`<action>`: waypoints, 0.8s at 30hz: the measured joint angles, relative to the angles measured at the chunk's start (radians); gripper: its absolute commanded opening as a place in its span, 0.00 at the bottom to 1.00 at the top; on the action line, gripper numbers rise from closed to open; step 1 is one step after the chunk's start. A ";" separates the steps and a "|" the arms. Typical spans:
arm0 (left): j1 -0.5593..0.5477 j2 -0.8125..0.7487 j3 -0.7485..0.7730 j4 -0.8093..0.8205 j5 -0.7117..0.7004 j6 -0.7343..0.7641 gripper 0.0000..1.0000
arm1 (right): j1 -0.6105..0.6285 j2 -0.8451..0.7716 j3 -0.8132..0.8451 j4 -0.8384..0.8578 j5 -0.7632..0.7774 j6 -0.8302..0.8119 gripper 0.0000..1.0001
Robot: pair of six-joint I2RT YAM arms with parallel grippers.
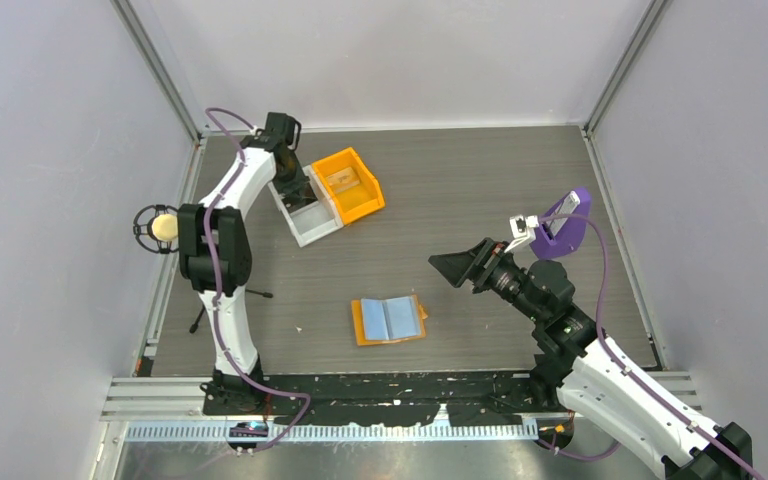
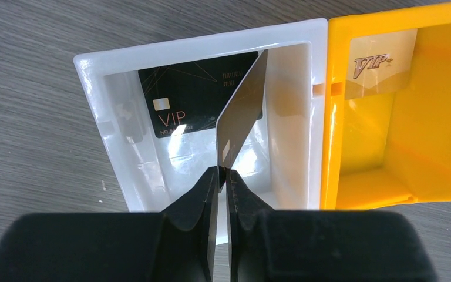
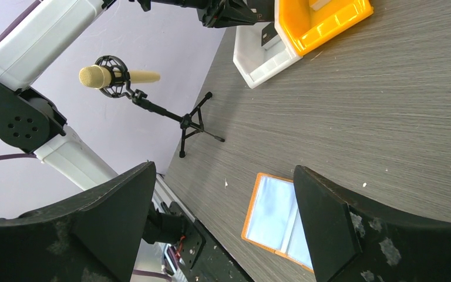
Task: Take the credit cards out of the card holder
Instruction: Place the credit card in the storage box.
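Low in the middle of the top view, the small flat orange card holder (image 1: 390, 320) lies open on the grey wood-grain table (image 1: 460, 180). Its two light blue pocket panels face up, and bare tabletop runs past all four of its edges. Up and to its right hangs the right gripper (image 1: 457, 268), its black fingers spread wide with nothing between them. In the right wrist view the holder (image 3: 276, 220) shows at the bottom, in the gap between those fingers (image 3: 329, 223). Farther right, near the table's right edge, is the right arm's purple wedge-shaped camera mount (image 1: 563, 235). In the upper left sit a white plastic bin (image 1: 310, 225) and a larger orange plastic bin (image 1: 355, 185), side walls touching. The left gripper (image 1: 290, 185) is over the white bin, well apart from the holder. In the left wrist view its fingers (image 2: 208, 194) are just opening around the lower edge of a dark card (image 2: 243, 111), edge-on inside the bin's rim (image 2: 194, 44). A black VIP card (image 2: 194, 100) lies below it, and a gold VIP card (image 2: 381, 59) rests in the orange bin. A yellow microphone (image 1: 164, 227) stands at the left edge.
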 measured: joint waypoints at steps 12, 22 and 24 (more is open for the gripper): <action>0.000 0.007 0.000 -0.018 -0.034 0.008 0.17 | 0.000 0.000 0.000 0.000 0.003 0.000 0.96; 0.000 0.007 0.060 -0.054 -0.079 0.021 0.24 | 0.000 -0.002 0.000 -0.005 0.003 0.000 0.96; 0.000 0.007 0.069 -0.056 -0.080 0.026 0.25 | 0.000 -0.009 0.000 -0.009 0.004 0.000 0.96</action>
